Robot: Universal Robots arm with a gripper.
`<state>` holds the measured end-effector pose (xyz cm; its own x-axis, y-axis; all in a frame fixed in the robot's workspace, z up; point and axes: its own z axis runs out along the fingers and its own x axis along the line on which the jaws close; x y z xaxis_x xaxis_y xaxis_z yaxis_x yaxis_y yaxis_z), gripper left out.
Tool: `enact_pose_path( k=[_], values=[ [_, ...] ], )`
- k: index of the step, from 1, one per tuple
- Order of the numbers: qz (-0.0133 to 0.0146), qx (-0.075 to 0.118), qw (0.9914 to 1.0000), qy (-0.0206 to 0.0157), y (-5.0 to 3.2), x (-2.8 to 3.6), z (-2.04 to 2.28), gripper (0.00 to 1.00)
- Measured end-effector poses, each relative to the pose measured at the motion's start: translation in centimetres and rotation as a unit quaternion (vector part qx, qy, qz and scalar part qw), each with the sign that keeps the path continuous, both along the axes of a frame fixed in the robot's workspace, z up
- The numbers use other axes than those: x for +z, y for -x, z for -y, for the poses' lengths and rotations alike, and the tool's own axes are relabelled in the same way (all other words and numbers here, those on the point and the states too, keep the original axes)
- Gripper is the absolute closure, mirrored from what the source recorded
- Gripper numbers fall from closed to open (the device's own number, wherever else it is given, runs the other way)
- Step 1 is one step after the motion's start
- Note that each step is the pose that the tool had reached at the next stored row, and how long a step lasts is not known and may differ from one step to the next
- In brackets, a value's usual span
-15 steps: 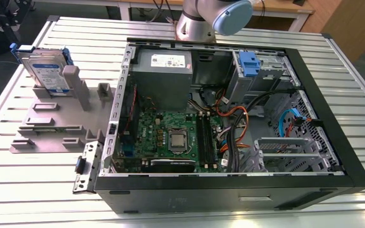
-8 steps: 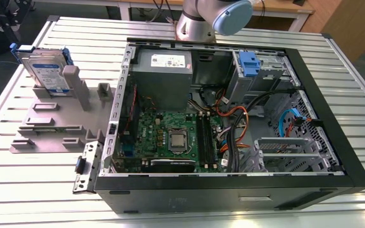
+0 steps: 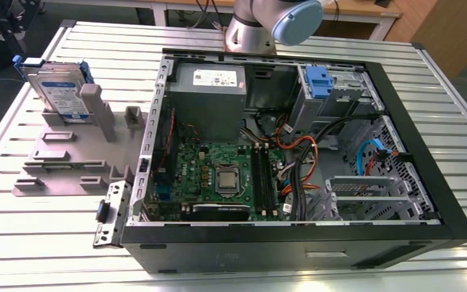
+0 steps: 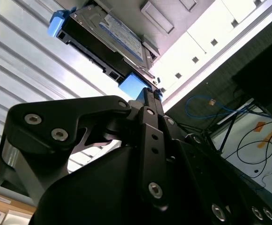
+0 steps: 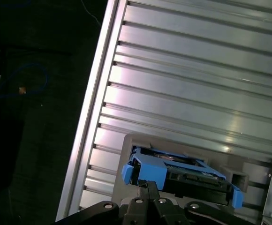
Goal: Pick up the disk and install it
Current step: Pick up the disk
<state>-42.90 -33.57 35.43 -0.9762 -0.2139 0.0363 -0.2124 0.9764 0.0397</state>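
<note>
Silver with a white-and-blue label and a blue plastic frame around it, the disk (image 3: 55,91) stands upright on its edge in a grey holder (image 3: 63,159). The holder sits on the slatted metal table (image 3: 22,243), at the exterior view's left, right beside the open computer case (image 3: 282,250). In that view the disk stands alone in the holder, leaning against a grey post, with its label facing the camera. In the first wrist view the disk (image 5: 183,169) is seen from its narrow edge, with blue corners at both ends, sitting in the grey holder (image 5: 126,146) on the bright slats of the table (image 5: 197,70). In the second wrist view the disk (image 4: 112,35) shows its label side, and one blue tab sticks out at the far end. The gripper (image 5: 147,186) is clenched: in both wrist views its two black fingers are pressed together at the tips and nothing is between them. In the second wrist view the tips of the gripper (image 4: 150,96) line up with the nearer blue corner of the disk, but I cannot tell how far apart they are. The case lies on its side with the cover off. Inside it are the green motherboard (image 3: 217,176), a grey power-supply box (image 3: 209,91) and a blue drive frame (image 3: 318,82) in the bay at the far corner. The silver arm (image 3: 254,30) with a blue cap rises behind the case.
</note>
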Motion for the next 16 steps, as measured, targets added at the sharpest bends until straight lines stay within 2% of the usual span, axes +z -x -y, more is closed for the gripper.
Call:
enact_pose_path(
  k=[4, 8, 11, 16],
  values=[
    [0.0000, 0.019, 0.99982, 0.0000, 0.00, 0.00, 0.00, 0.89],
    [0.0000, 0.055, 0.99849, 0.0000, 0.00, -0.02, 0.00, 0.89],
    [0.0000, 0.082, 0.99665, 0.0000, 0.00, -0.03, 0.00, 0.89],
    [0.0000, 0.121, 0.99267, 0.0000, 0.00, -0.04, 0.00, 0.89]
  ],
)
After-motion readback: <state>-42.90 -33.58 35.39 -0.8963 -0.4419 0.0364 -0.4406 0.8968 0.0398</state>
